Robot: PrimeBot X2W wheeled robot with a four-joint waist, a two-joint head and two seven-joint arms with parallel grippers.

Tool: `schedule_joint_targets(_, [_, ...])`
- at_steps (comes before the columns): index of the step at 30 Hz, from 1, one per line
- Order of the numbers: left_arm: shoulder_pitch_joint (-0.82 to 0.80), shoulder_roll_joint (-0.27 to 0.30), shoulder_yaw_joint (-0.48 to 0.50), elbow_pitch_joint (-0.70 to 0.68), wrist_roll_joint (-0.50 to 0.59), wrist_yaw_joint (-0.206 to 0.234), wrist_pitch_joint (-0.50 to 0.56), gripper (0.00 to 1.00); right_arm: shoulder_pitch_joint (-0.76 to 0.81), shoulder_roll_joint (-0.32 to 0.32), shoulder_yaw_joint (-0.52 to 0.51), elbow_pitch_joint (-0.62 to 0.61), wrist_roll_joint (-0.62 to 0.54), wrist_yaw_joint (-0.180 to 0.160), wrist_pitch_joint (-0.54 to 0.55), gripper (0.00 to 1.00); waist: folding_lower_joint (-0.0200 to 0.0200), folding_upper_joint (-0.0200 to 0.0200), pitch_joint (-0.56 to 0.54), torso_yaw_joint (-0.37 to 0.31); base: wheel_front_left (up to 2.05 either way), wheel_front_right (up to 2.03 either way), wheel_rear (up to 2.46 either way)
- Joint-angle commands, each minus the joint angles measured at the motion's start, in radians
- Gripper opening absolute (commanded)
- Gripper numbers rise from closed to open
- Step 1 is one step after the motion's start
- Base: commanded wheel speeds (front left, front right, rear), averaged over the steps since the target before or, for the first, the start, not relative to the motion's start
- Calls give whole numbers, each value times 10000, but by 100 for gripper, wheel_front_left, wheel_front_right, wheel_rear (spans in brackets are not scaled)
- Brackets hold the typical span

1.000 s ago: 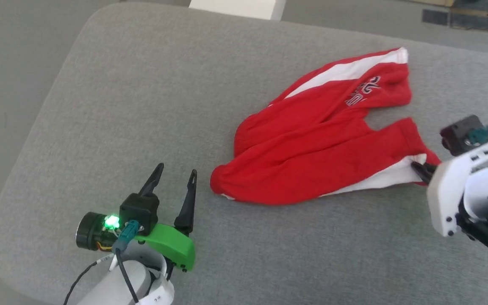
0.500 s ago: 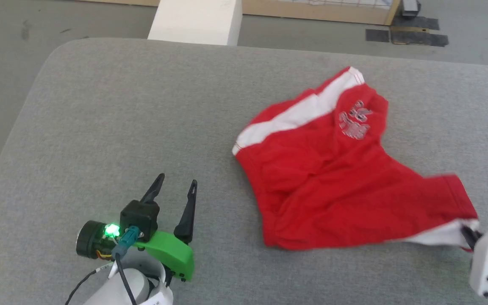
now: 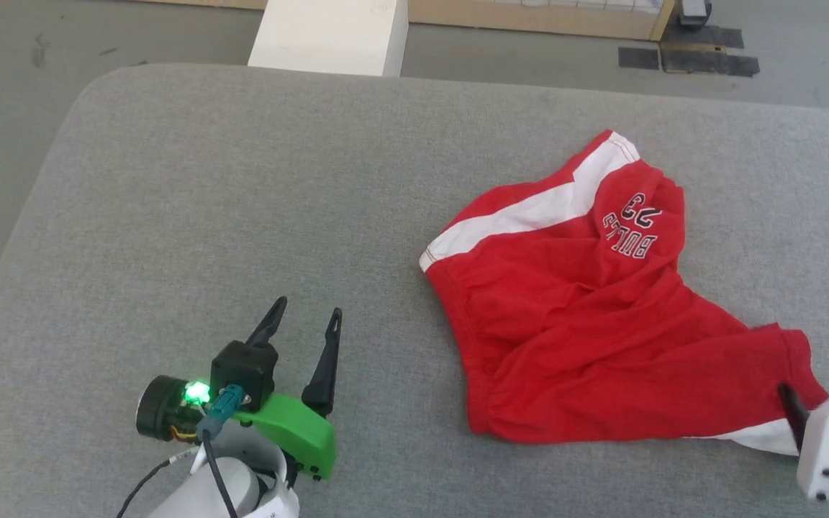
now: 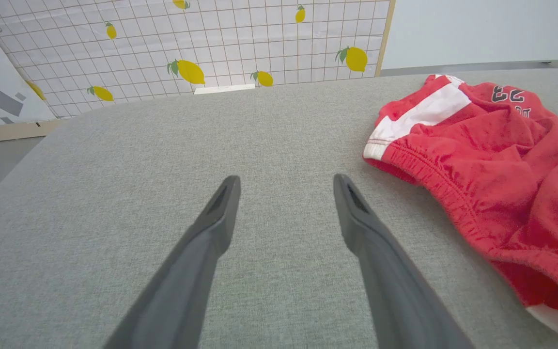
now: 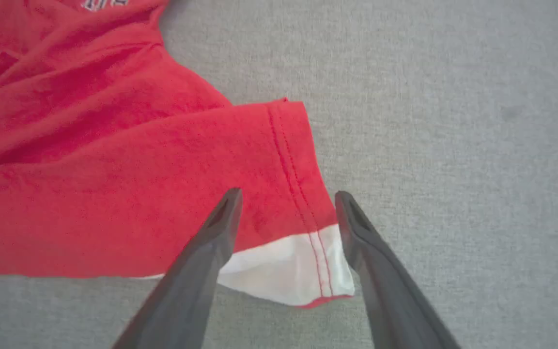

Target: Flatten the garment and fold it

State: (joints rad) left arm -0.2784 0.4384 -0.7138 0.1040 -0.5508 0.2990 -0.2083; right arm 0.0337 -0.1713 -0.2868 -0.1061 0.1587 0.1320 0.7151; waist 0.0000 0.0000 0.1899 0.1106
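Grey table [image 3: 242,180]; garment [image 3: 587,345] corner hidden; left gripper [image 3: 308,307], right gripper [image 5: 288,194]: jaws apart.

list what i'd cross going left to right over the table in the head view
left gripper, open over bare grey table → garment, red shorts lying crumpled → right gripper, open at the shorts' white-striped leg hem

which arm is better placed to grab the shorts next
Right, probably. The right gripper is open, its fingers flanking the white-striped leg hem of the garment. The left gripper is open over the bare grey surface, apart from the cloth.
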Motion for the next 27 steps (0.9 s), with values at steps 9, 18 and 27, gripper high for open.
schedule_joint_targets(9, [-110,-101,-61,26,-155,-22,2,100,-1103,-943,1971,-1206,526,-13,284,100,0,0,-105,271,0,0,0])
schedule_joint_targets(18, [-446,-351,-134,-85,-89,-95,-102,100,-3620,-2288,4568,-236,1214,-13,2587,100,0,0,798,1195,0,0,0])
schedule_joint_targets(27, [-482,-678,-192,97,-65,-184,-311,100,-5607,-2716,5119,2003,1277,-13,3562,100,0,0,1554,2323,0,0,0])
